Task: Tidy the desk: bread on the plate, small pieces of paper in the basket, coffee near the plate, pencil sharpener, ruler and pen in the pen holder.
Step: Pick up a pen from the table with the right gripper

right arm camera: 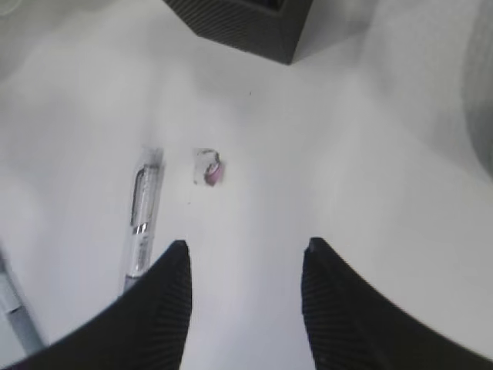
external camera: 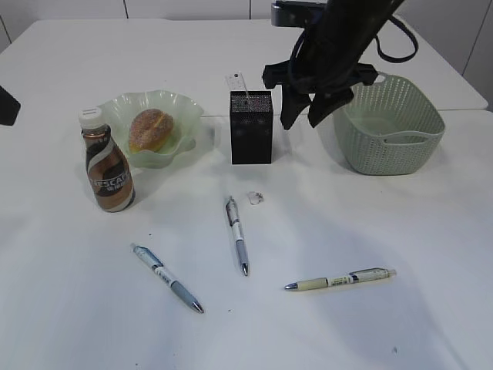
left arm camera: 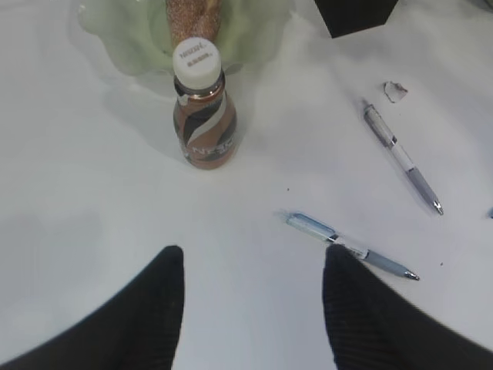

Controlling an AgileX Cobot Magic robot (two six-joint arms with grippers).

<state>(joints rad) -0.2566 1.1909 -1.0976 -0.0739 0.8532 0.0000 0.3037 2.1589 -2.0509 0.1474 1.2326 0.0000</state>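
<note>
1. I see the coffee (external camera: 108, 169) upright at far left, beside the plate (external camera: 187, 116) – bread (external camera: 149, 129) in it.
2. Three pens on the tabletop (external camera: 69, 308): left pen (external camera: 167, 277) tip lower-right, middle pen (external camera: 237, 235) tip toward me, right pen (external camera: 339, 279) tip left.
3. Pen holder (external camera: 251, 127) with the ruler (external camera: 235, 82) upright inside; sharpener (external camera: 256, 198) in front.
4. Basket (external camera: 389, 127) at right.
5. Left gripper (left arm camera: 254, 258) and right gripper (right arm camera: 240, 253) – jaws apart, holding nothing.

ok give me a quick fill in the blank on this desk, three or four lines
1. The bun lies in the green glass ____.
2. The number of pens lying on the desk is ____.
3. The coffee bottle has a ____ cap.
4. A clear ruler sticks up out of the black mesh ____.

Missing words: dish; three; white; pen holder
</note>
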